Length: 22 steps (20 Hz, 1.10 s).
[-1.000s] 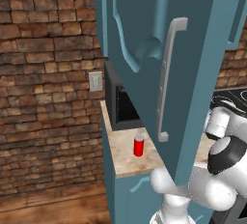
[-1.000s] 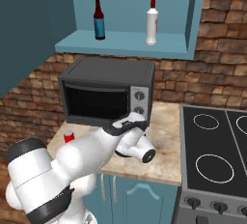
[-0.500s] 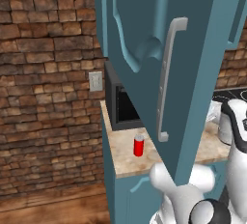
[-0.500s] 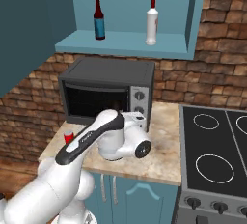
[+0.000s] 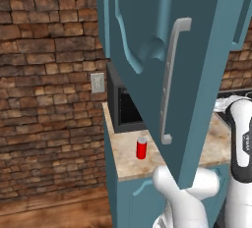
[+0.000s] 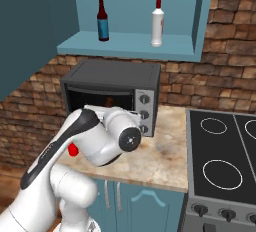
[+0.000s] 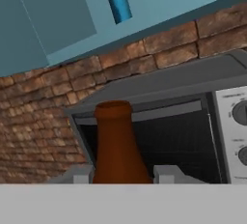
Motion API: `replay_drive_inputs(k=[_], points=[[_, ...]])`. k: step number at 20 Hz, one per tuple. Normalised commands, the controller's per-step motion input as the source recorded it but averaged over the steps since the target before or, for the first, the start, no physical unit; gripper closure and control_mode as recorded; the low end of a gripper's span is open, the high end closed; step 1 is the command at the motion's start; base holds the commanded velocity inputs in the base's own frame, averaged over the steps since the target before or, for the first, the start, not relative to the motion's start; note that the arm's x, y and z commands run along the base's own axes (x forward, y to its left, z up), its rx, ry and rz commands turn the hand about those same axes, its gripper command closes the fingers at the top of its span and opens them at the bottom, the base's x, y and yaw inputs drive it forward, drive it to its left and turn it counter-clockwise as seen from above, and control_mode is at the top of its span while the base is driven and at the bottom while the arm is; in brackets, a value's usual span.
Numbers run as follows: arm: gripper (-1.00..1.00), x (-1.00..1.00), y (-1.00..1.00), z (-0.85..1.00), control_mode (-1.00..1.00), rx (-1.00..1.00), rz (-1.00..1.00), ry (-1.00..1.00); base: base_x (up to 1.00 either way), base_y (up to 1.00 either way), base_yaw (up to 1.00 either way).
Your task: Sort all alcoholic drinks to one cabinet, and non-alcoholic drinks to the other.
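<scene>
At the bottom centre of the hand view, the gripper [image 7: 123, 175] stood partly closed around a brown bottle [image 7: 116, 146] whose label was hidden. A red can [image 5: 141, 148] sat mid-frame on the counter [image 5: 129, 163]. Upper centre, a whitish bottle [image 6: 158, 22] and a blue-labelled bottle [image 6: 102, 21] stood on the cabinet shelf [image 6: 130, 47]; no writing was legible.

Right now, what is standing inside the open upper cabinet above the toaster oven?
Two bottles stand on its shelf: a dark bottle with a blue label on the left and a pale whitish bottle with a red cap on the right. Any higher shelf is outside the picture.
</scene>
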Motion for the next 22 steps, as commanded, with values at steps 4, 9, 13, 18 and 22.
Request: replay_drive_inputs(k=[4, 9, 13, 18, 22], points=[[1.00, -0.54, 0.00, 0.47, -1.00, 0.01, 0.00, 0.08, 0.00, 0.00, 0.00], [1.00, -0.44, 0.02, 0.20, -1.00, 0.00, 0.00, 0.00, 0.00, 0.00, 0.00], [1.00, -0.41, 0.23, 0.00, -1.00, 0.00, 0.00, 0.00, 0.00, 0.00, 0.00], [1.00, -0.29, 0.30, 0.00, -1.00, 0.00, 0.00, 0.00, 0.00, 0.00, 0.00], [1.00, -0.15, 0.20, 0.00, -1.00, 0.00, -0.06, 0.00, 0.00, 0.00, 0.00]])
